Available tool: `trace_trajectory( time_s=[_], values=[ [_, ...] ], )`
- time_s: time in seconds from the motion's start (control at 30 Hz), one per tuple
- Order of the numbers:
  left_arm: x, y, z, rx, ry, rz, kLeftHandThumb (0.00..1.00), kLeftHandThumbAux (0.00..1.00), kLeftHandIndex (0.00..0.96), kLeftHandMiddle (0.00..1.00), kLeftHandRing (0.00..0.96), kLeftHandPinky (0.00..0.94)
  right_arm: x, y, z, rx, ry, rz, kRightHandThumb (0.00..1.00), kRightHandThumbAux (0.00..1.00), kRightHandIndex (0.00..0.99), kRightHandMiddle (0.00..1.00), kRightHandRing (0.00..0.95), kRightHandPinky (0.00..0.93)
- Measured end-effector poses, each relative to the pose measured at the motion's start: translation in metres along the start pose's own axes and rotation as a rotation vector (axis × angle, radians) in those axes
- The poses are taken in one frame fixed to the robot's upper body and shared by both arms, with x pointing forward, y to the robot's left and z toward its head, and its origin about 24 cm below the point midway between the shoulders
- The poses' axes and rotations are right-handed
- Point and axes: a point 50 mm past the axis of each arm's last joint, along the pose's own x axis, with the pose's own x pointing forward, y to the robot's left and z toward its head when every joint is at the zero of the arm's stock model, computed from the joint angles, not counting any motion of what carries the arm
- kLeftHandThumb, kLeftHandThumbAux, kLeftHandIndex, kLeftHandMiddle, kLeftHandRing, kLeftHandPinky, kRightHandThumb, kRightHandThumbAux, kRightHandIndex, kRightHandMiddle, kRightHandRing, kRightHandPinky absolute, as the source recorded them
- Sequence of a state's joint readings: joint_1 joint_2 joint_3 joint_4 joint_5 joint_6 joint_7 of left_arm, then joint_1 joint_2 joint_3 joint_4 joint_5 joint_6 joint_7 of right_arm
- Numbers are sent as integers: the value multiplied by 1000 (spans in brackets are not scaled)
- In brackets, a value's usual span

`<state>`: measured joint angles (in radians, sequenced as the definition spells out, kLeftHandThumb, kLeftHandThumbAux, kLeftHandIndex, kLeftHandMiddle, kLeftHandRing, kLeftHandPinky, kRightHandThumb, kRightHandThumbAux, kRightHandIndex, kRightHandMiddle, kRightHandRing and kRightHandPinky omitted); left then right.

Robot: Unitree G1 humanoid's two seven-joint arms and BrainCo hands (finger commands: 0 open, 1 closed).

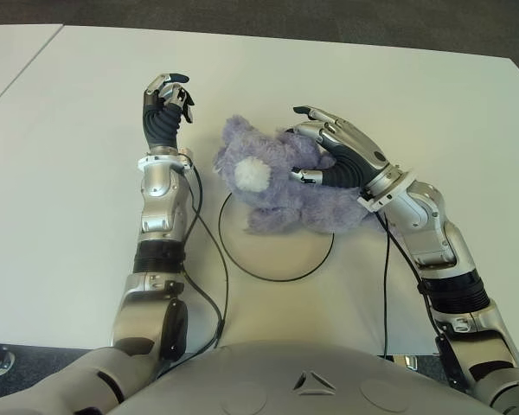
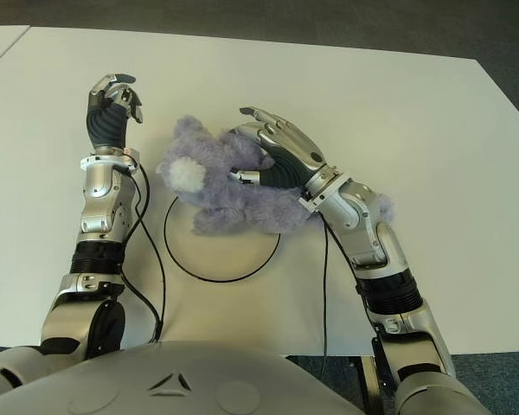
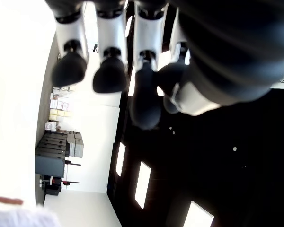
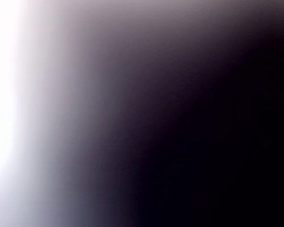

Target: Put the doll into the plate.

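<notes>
Left eye view: right hand (image 1: 329, 147) lies over the doll (image 1: 281, 177), fingers extended across its far side, thumb at the near side; a firm grip cannot be confirmed. Doll sits under the palm, overlapping the plate's (image 1: 277, 275) far rim. Placement nearly done; release remains. Left hand (image 1: 167, 102), curled and empty, shows left of the doll.

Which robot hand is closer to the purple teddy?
The right hand. It is on the doll, which lies partly over the plate. The left hand shows apart from it, on its left, fingers curled, holding nothing.
</notes>
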<state>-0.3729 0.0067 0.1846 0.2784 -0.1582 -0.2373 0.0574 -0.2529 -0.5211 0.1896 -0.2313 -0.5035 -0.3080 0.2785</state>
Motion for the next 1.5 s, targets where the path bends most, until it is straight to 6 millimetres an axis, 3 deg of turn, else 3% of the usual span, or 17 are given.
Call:
trace_trajectory(
  time_s=[0.73, 1.03, 1.5],
  values=[
    [0, 0, 0, 1, 0, -2, 718, 699, 445, 808, 798, 769, 0, 1, 1, 39, -26, 18, 384, 259, 0, 0, 0, 0],
    [0, 0, 0, 1, -1, -2, 717, 699, 445, 807, 796, 767, 0, 1, 6, 47, -49, 56, 330, 221, 0, 0, 0, 0],
    [0, -1, 0, 5, 0, -5, 716, 700, 445, 809, 796, 764, -3, 0, 19, 32, -108, 95, 322, 222, 0, 0, 0, 98]
  ],
)
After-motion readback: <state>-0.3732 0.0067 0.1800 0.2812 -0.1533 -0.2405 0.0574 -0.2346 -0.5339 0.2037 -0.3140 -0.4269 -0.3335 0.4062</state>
